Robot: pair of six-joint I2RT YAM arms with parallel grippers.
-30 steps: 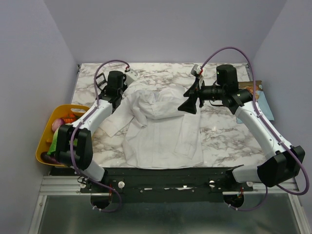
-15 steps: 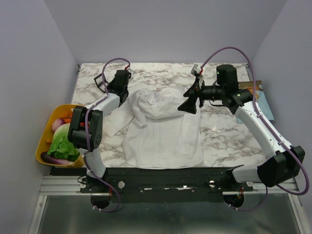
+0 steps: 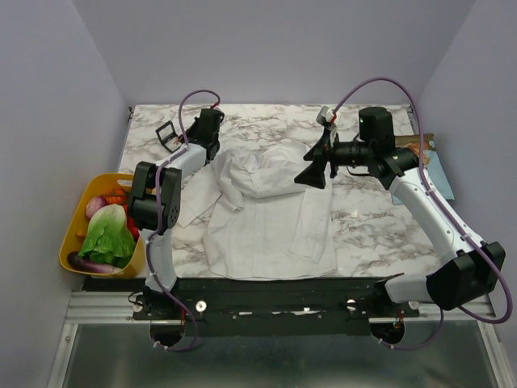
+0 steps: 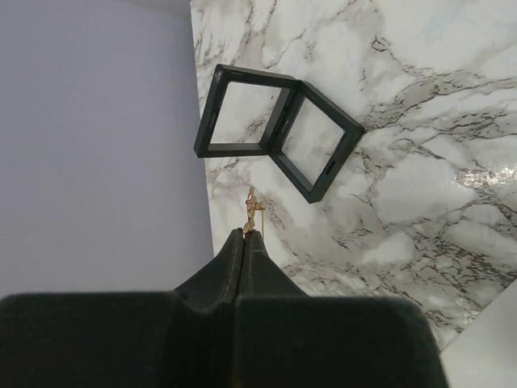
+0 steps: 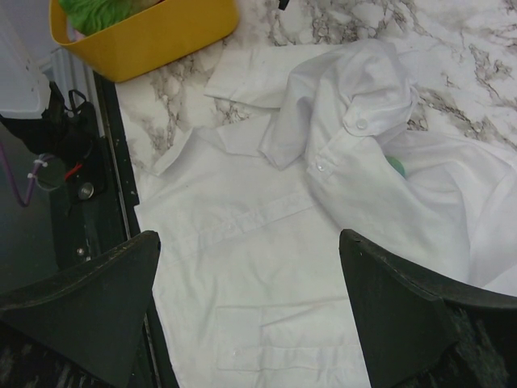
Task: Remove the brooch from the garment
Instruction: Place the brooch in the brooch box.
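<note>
Two states noted: left gripper (image 4: pixel 245 235) jaws closed on a small gold piece (image 4: pixel 254 208) over the bench (image 4: pixel 428 186); right gripper (image 5: pixel 249 242) jaws wide open above the garment (image 5: pixel 388 202).

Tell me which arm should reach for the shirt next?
Probably right: the right claw hangs open over the shirt, where a green bit peeks out. The left claw is shut on a tiny gold piece by the black frames.

One shirt (image 3: pixel 271 222); two frames (image 4: pixel 284 117); one basket (image 5: pixel 161 36); one pin (image 4: pixel 253 208)
</note>
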